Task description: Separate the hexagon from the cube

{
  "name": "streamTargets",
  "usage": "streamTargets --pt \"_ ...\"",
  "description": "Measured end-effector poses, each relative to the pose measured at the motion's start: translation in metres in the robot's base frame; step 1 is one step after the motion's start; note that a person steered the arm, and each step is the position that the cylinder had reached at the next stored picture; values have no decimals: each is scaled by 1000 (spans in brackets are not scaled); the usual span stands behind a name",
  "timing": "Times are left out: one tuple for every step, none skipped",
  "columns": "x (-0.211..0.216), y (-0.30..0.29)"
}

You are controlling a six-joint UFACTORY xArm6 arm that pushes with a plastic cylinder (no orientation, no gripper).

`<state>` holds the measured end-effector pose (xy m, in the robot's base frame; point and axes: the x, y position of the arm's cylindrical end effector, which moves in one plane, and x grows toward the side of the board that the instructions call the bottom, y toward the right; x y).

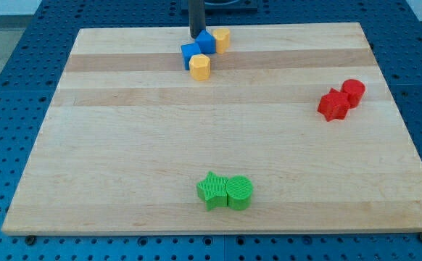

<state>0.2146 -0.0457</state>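
Note:
A yellow hexagon block (200,67) lies near the view's top centre, touching a blue cube (191,54) just above and left of it. A second blue block (207,42) sits above them, with another yellow block (222,39) at its right. My tip (196,37) stands at the view's top edge of the board, right beside the upper blue block on its left and just above the blue cube.
A red star-like block (333,104) and a red cylinder (353,92) touch at the view's right. A green star (211,190) and a green cylinder (239,192) touch near the view's bottom centre. The wooden board (124,145) lies on a blue pegboard surface.

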Motion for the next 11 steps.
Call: streamTargets --pt "-4 -5" --pt "-6 -40" --pt "12 -69" --pt "41 -79" --pt "86 -78" --pt "97 -60" --pt "101 -29" --pt "102 1" --pt "102 21" --pt "100 22" --pt "100 10"
